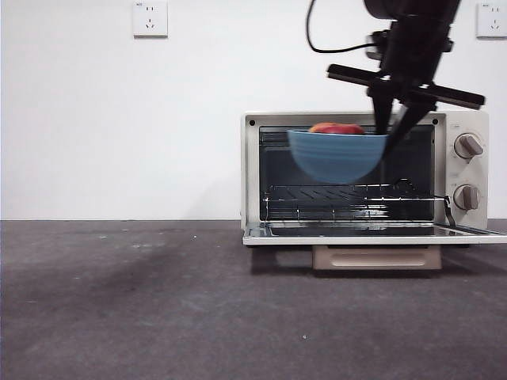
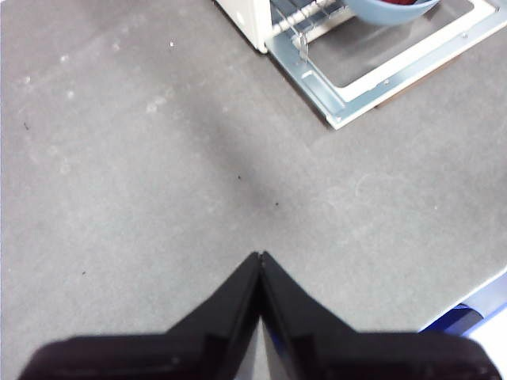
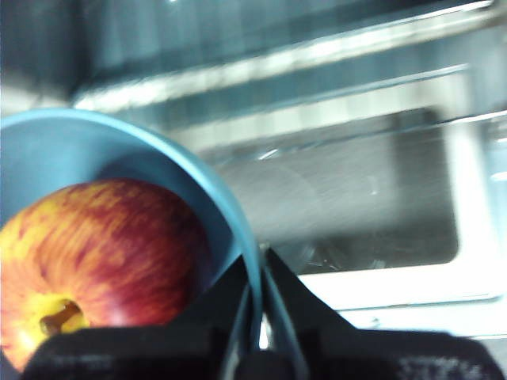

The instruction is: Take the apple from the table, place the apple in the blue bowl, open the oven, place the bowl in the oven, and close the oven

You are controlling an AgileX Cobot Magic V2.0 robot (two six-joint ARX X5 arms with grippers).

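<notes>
Before open oven (image 1: 364,170), right gripper (image 3: 255,305) jaws pinch blue bowl (image 1: 337,155) rim.

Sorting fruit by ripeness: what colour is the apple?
Red streaked with yellow-orange; the apple shows best in the right wrist view.

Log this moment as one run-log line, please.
right gripper shut on blue bowl rim, airborne | apple inside | oven open | left gripper shut, idle

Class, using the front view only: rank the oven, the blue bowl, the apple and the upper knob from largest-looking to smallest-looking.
1. The oven, door open.
2. The blue bowl, held by the right hand before the oven.
3 and 4. The apple and upper knob: unsure, since only the apple's top shows above the rim.
</notes>
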